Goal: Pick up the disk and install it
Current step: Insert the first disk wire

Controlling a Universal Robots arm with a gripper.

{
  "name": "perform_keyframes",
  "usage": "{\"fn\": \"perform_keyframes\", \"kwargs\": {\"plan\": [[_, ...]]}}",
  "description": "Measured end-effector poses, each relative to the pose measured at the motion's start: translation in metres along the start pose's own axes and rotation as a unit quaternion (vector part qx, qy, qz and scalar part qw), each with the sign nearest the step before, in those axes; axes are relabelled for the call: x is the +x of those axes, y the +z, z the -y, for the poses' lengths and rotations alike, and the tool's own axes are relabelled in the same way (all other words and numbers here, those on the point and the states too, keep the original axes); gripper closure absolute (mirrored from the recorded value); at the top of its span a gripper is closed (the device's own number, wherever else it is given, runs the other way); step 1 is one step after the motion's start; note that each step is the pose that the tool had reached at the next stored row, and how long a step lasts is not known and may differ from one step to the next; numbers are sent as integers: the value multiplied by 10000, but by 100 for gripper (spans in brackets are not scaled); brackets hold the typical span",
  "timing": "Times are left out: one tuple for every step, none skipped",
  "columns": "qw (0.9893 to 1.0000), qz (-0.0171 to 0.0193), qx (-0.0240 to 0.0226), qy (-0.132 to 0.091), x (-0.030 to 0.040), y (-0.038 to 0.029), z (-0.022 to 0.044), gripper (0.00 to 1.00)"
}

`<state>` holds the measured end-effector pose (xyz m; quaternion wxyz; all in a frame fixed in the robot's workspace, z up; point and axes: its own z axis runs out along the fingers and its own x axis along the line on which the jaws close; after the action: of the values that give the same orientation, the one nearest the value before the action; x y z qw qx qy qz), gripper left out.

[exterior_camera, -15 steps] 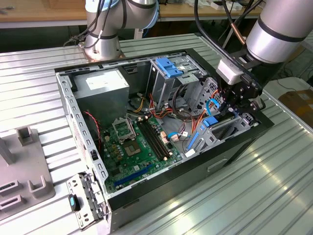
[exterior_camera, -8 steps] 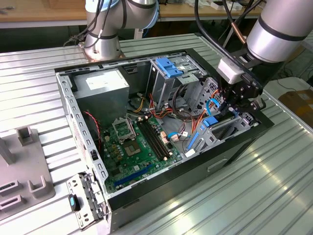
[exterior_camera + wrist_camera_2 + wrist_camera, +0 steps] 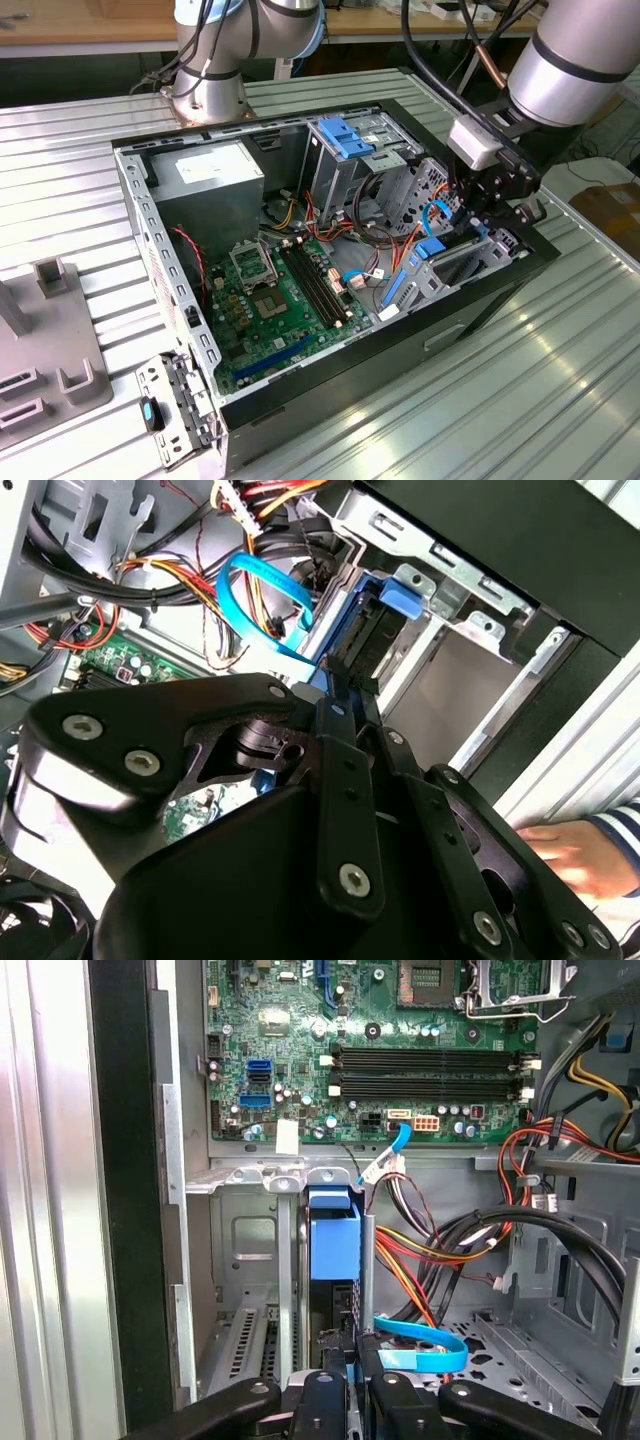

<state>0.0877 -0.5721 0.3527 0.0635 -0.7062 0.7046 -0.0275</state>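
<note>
My tool (image 3: 352, 1355) is clamped narrowly on the disk (image 3: 333, 1245). The disk stands on edge in the drive cage (image 3: 250, 1260), at 3 o'clock of the case (image 3: 400, 350) in the exterior view.

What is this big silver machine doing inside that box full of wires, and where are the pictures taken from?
The silver machine is a robot arm. The box is an open computer case lying on a ribbed metal table, with a green circuit board inside. One picture comes from a camera standing off the arm; the other two come from cameras riding near its wrist. The arm's end effector seems to grip the disk, a drive with blue rails, standing on edge in a metal bay of the case.
</note>
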Motion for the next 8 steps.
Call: {"fn": "perform_keyframes", "kwargs": {"plan": [[10000, 0, 0, 0, 0, 1, 5, 84], [10000, 0, 0, 0, 0, 1, 7, 84], [10000, 6, -2, -39, -35, 15, 2, 84], [10000, 1, -2, -43, -35, 22, -2, 84], [10000, -1, -2, -43, -35, 26, -6, 84], [10000, -3, -2, -44, -35, 32, -15, 84], [10000, -3, -2, -44, -34, 35, -26, 84], [10000, -3, -2, -44, -34, 38, -31, 84]]}}
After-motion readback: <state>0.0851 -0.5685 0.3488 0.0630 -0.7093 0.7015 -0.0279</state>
